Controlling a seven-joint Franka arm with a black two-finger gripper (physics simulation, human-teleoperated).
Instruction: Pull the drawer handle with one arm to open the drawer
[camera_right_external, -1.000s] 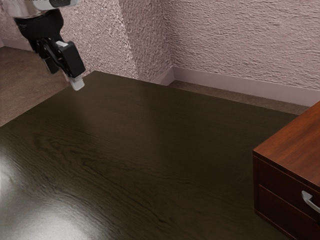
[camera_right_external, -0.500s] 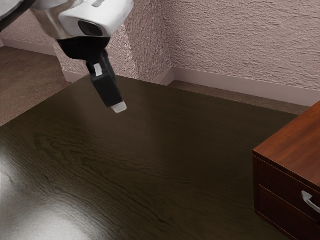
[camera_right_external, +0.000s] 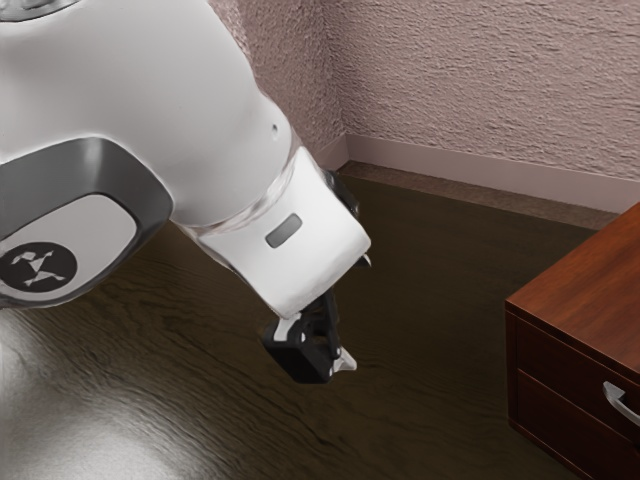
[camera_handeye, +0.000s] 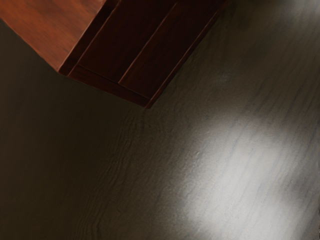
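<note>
Claw hangs low over the mid desk, nothing in it, can't tell how wide it is. Drawer handle on the cabinet front at the exterior view's right, well apart; probably the approach, drawer looks closed

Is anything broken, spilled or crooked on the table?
Nothing stands out. The cabinet sits flat on the table, its drawer fronts look flush and the handle looks whole. The gripper hangs above the table, apart from the cabinet.
</note>
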